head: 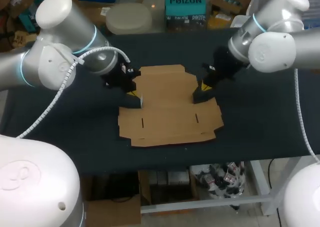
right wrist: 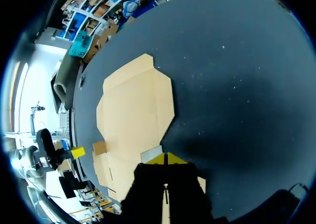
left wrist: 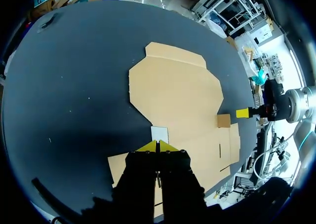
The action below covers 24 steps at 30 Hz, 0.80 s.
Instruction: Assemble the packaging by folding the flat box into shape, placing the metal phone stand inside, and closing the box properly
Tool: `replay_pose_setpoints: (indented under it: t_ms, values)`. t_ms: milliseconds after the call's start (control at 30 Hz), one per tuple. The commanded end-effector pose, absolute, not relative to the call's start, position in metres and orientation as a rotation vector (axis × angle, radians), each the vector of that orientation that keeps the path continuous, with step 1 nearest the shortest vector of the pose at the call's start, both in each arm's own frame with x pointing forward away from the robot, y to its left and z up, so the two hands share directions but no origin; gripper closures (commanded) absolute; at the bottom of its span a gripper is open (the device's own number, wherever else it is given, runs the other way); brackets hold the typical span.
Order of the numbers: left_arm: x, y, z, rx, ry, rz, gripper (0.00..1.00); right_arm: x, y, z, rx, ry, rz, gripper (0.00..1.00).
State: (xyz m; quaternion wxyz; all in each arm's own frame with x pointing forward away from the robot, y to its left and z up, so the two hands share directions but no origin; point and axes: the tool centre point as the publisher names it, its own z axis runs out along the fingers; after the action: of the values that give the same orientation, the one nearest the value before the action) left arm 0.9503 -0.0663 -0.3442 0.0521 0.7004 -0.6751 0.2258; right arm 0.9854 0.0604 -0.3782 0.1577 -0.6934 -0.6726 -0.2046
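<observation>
The flat brown cardboard box lies unfolded in the middle of the dark table. My left gripper is shut and sits at the box's left edge. In the left wrist view its yellow tips meet just behind a small pale side flap of the cardboard. My right gripper is shut at the box's right edge. Its tips are just clear of a small grey-looking flap of the sheet. Whether the left flap is pinched I cannot tell.
The dark cloth table stretches out bare on both sides of the cardboard. The sheet's near edge lies a short way from the table's front edge. Both arms come in over the back half.
</observation>
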Motion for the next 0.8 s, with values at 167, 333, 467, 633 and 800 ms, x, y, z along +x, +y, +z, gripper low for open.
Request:
replay_pose_setpoints:
  t_ms: [167,333,467,633,800]
  values:
    - [0.939,-0.050,-0.331,2.137,-2.038,0.674,1.00,0.988,0.035,-0.367,-1.876,-1.916,-0.571,1.00]
    - [0.924,-0.041,-0.318,2.152,-2.029,0.680,1.00,0.978,0.017,-0.356,-1.843,-1.920,-0.588,1.00]
    - [0.910,-0.035,-0.308,2.174,-2.018,0.684,1.00,0.971,0.001,-0.349,-1.818,-1.911,-0.603,1.00]
    - [0.892,-0.028,-0.298,2.178,-2.008,0.693,1.00,0.959,-0.010,-0.340,-1.815,-1.913,-0.589,1.00]
    - [0.872,-0.021,-0.289,2.202,-1.986,0.711,1.00,0.943,-0.018,-0.327,-1.812,-1.923,-0.588,1.00]
